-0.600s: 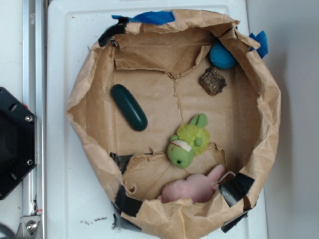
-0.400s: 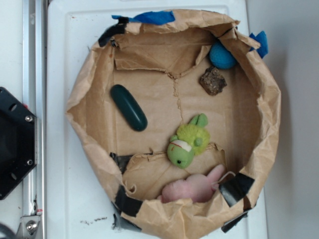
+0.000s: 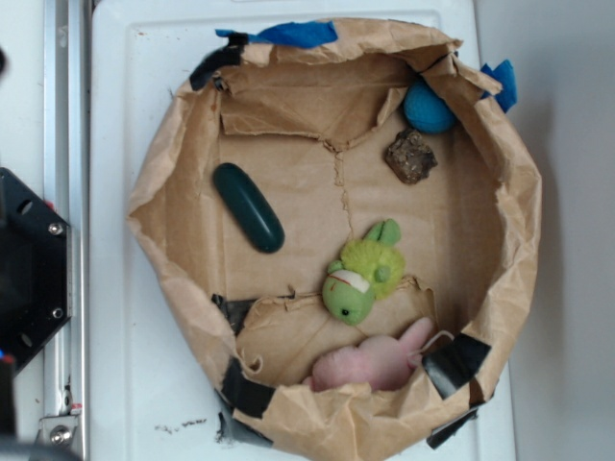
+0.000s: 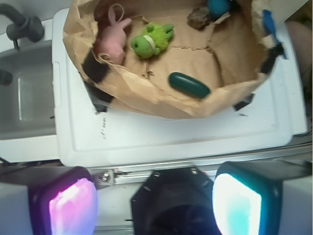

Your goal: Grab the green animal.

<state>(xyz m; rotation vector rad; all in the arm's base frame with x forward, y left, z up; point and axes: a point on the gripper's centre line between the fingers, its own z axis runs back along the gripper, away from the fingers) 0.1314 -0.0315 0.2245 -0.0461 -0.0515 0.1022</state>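
Nearest the wrist camera, the gripper (image 4: 154,200) has its two pads spread wide apart, one glowing pink (image 4: 71,205) at about 7 o'clock and one glowing teal (image 4: 237,203) at about 5 o'clock, with nothing between them. It hangs well short of the paper bowl (image 4: 146,100), back over the edge of the white tray (image 4: 171,137).

Just past the near paper wall lies a dark green capsule (image 4: 190,84); that is not the target. Further in, toward 12 o'clock, the green animal (image 4: 150,39) lies on the paper floor, head pointing to 9 o'clock in this view, just beside a pink plush toy (image 4: 111,39). At the far rim sit a brown lump (image 4: 198,17) and a blue ball (image 4: 218,6).

The reach has barely begun. To do it well, I judge the arm should travel forward over the paper wall, high enough to clear it, centre on the fuzzy body and not the head, and descend on the side away from the pink toy so the pads catch only the turtle
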